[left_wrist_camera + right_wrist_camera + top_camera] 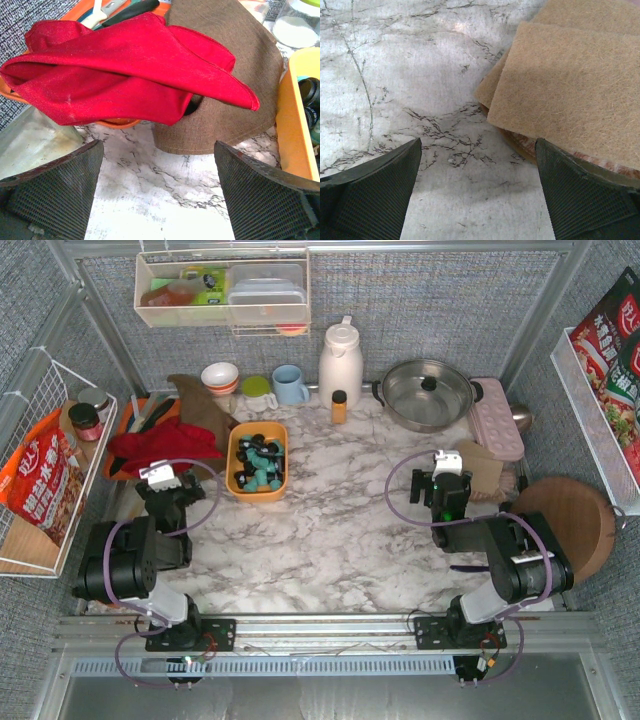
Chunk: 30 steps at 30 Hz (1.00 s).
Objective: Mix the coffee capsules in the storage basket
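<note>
The orange-yellow storage basket (239,469) stands on the marble table left of centre, filled with teal and black coffee capsules (259,462). Its near wall (292,135) shows at the right edge of the left wrist view, with a couple of capsules (310,95) inside. My left gripper (160,478) sits to the left of the basket, open and empty (157,192), facing a red cloth and a brown cloth. My right gripper (448,468) is far to the right of the basket, open over bare marble (477,192), with nothing between its fingers.
A red cloth (125,70) lies over an orange plate and a brown cloth (225,90) just ahead of the left gripper. Tan scouring pads (570,85) lie ahead of the right gripper. Bowls, cups, a white jug (340,362), a lidded pan (428,392) and a wooden board (565,525) ring the table.
</note>
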Each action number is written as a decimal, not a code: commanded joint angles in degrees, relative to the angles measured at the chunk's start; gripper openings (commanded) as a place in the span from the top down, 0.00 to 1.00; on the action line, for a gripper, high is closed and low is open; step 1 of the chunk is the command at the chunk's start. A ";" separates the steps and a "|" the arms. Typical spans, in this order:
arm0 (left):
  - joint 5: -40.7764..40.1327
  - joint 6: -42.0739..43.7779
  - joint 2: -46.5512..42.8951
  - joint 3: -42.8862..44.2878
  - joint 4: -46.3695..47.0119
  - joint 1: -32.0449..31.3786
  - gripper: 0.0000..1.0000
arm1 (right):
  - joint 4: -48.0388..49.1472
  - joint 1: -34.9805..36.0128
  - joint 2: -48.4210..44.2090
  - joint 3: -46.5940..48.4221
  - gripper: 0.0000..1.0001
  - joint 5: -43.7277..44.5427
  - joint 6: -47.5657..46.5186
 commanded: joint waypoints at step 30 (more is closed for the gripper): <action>0.63 0.04 0.18 -0.01 1.90 0.02 0.01 | -0.46 -0.54 -0.25 0.97 0.01 -1.28 0.54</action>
